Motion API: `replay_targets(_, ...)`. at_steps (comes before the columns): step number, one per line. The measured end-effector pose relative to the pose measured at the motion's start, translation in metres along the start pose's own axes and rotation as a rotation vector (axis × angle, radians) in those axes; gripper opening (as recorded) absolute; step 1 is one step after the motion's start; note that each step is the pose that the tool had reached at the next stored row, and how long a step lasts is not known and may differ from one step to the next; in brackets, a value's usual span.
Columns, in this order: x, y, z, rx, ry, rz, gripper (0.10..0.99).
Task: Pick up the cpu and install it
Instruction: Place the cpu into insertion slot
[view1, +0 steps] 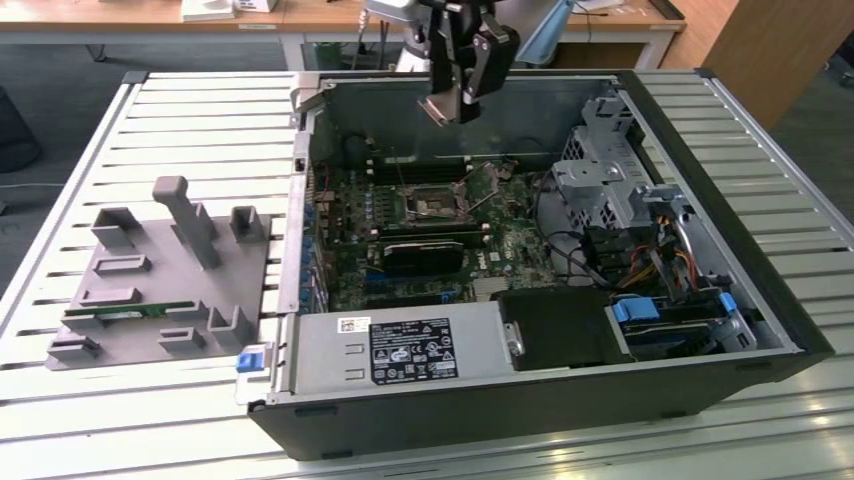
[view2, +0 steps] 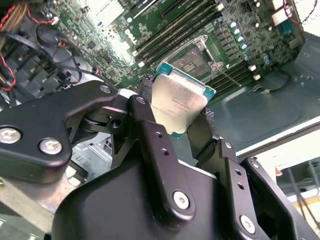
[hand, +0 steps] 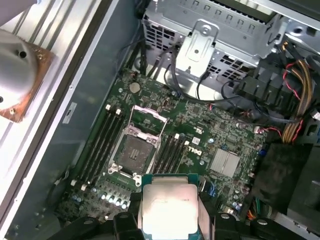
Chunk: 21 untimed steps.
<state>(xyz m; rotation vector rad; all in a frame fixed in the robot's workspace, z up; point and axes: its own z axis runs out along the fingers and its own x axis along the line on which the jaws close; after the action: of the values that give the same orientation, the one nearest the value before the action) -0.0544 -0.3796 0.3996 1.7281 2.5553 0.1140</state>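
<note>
Black hand (view2: 176, 104): I am seeing it closed on the cpu (hand: 167, 210), gripping two opposite edges, hovering above the far side of the open case (view1: 441, 415). Well below: socket (hand: 135, 151) lying open. Hazards I am weighing: cpu slipping from so thin a hold; skewed lowering bending socket pins.

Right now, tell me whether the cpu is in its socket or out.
Out: the gripper holds the cpu above the motherboard; the socket lies bare.

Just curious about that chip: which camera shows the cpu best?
The second wrist view: the cpu shows most of its silver top. The first wrist view crops it; the exterior view sees it far off, tilted.
</note>
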Motion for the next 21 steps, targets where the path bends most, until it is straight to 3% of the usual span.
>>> replay_targets(21, 0.0002, -0.0006, 0.0024, 0.001, -0.0243, 0.264, 0.533)
